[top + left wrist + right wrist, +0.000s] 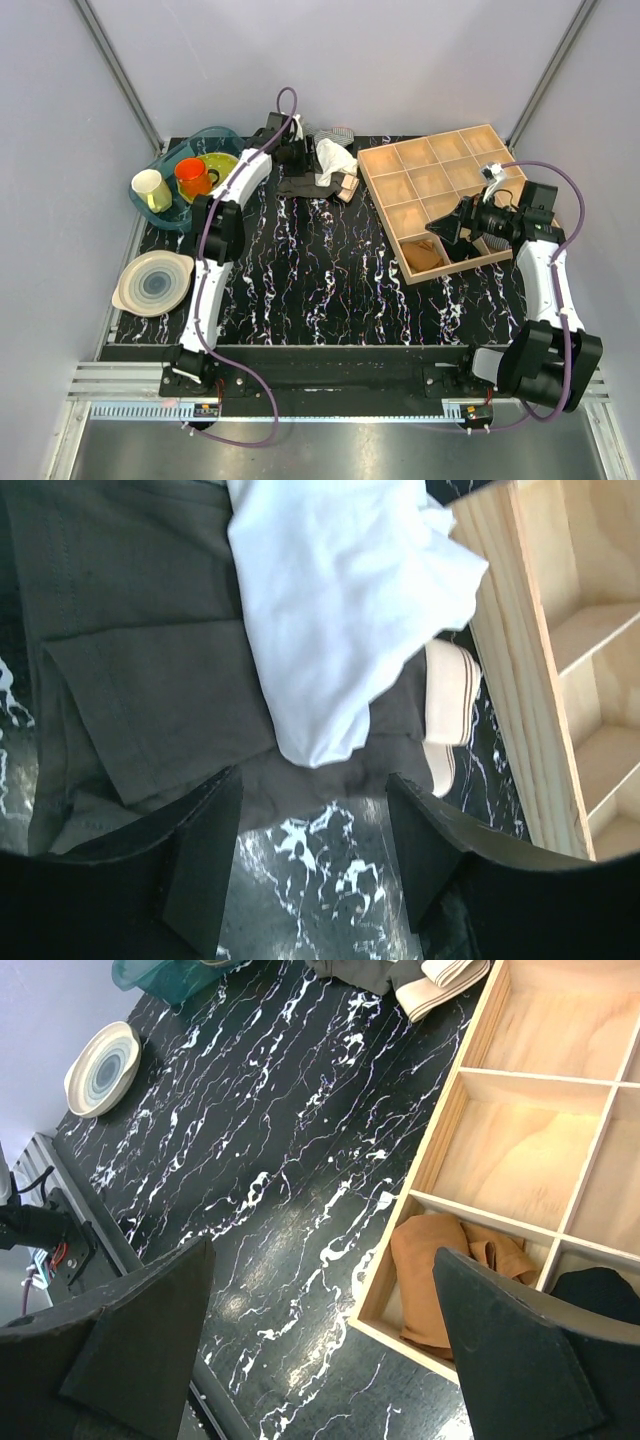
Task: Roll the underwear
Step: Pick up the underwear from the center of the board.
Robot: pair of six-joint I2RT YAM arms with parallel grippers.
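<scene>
Underwear lay as a crumpled white heap just beside the far left corner of the wooden tray. It was not rolled, and its lower part rested on a dark grey garment. That garment was spread flat on the black marbled tabletop, left of the tray. A small cream folded cloth with brown stripes sat between the grey garment and the tray's left wall, meeting the underwear's edge. A grey-and-white striped cloth lay just beyond the underwear, off the same far left corner of the tray.

The left tool hung over the near edge of the grey garment, left of the tray. Its jaws stood apart and held nothing, and its fingers stopped short of the white cloth without touching it.

The right tool hovered over the tray's near left corner, spread wide and released, with tabletop, tray and some brown cloth showing between its fingers. Below it, the tray's near corner compartment held a rumpled brown cloth.

Well left of the tray stood a blue-green glass bowl holding a cream mug, an orange mug and a green plate. A cream plate with grey-blue rings lay near the bowl, also well left of the tray.
</scene>
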